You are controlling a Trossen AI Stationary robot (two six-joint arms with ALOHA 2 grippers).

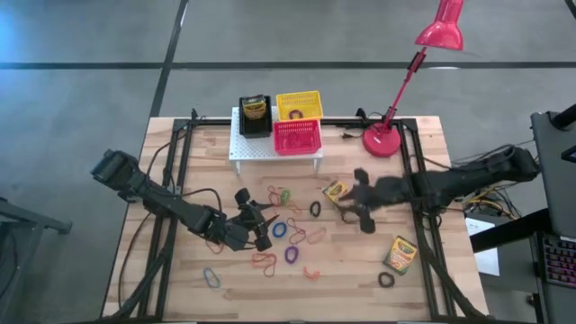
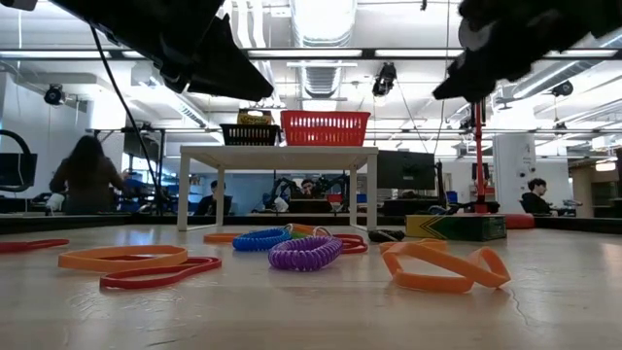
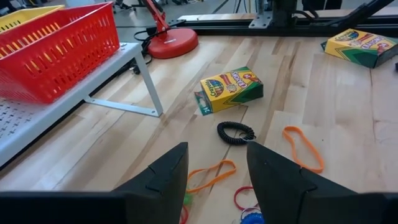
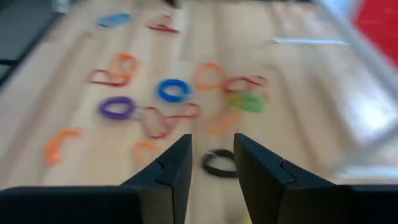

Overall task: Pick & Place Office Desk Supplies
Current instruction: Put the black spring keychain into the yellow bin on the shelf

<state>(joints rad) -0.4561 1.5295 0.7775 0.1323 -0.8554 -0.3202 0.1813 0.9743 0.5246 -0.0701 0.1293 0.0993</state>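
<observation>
Where loops scatter, both arms' fingers spread, empty; crayon box (image 3: 230,91) lettering large enough to read.

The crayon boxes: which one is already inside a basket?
The crayon box standing in the black basket on the white rack. The other two lie flat on the table: one beside the right claw, one near the right edge.

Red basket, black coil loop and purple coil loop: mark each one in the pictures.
Red basket (image 1: 297,137): high view, on the basket's mesh floor.
Black coil loop (image 3: 236,132): left wrist view, on the coil's near arc.
Purple coil loop (image 2: 304,253): low view, on the coil's front side.
</observation>
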